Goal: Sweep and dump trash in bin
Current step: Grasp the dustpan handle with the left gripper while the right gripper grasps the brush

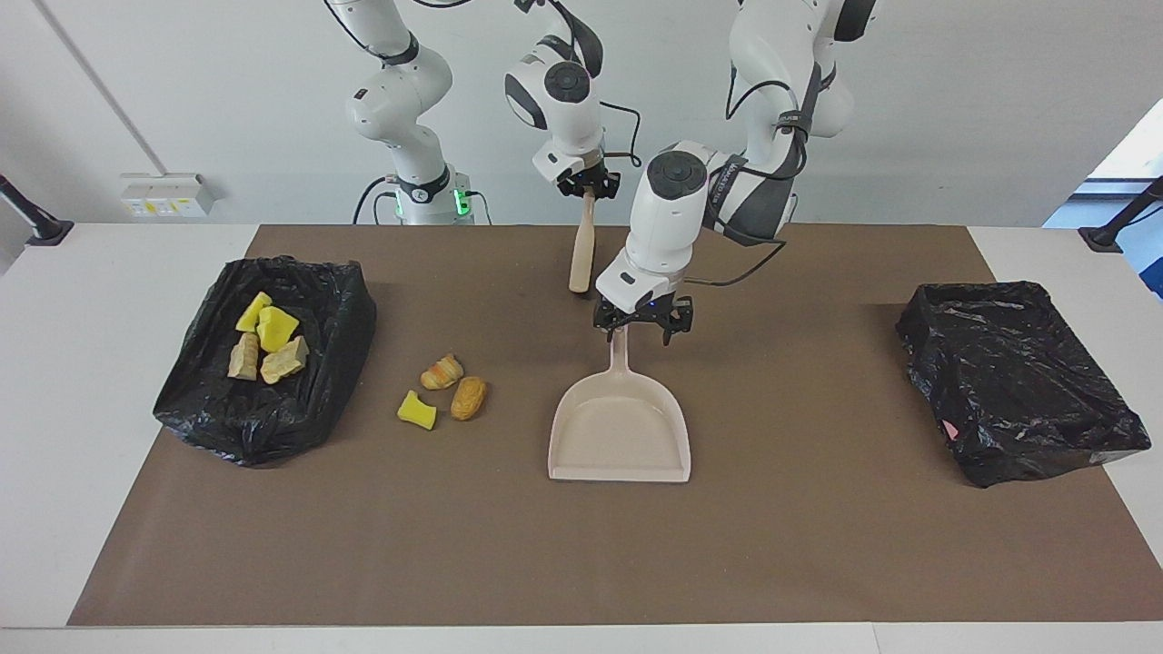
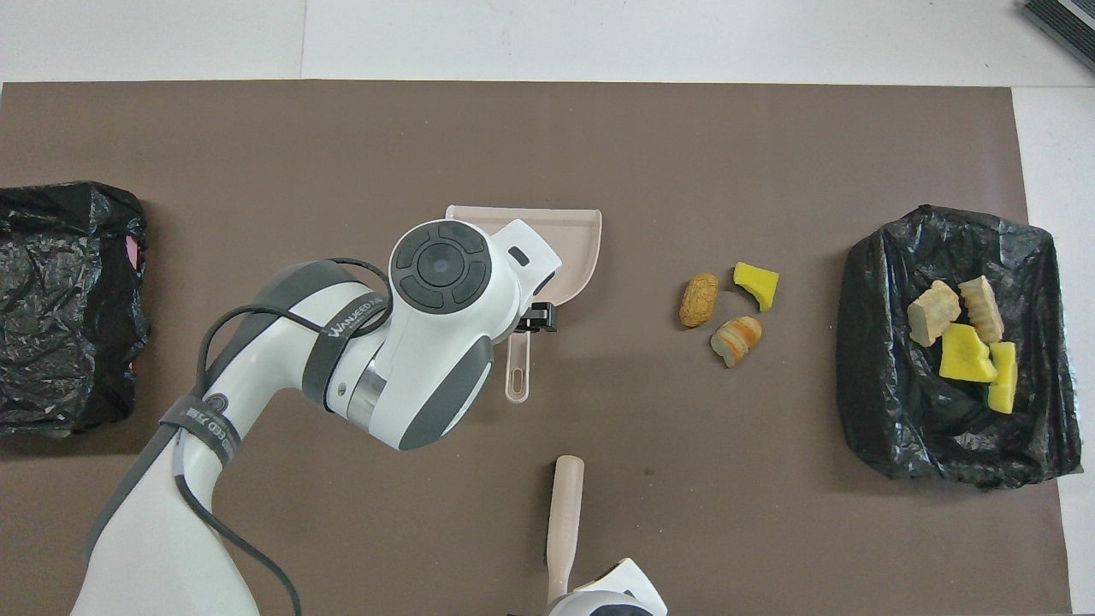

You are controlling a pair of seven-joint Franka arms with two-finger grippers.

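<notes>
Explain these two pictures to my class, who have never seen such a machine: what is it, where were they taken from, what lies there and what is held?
These are two robot arms at a table. One picture faces them from across the table; the other looks down from above their end. The right hand is shut on a brush. The left hand is open at the handle of a dustpan lying flat. Three scraps lie loose beside it; four more sit in a black bag. A second black bag lies at the left arm's end.
</notes>
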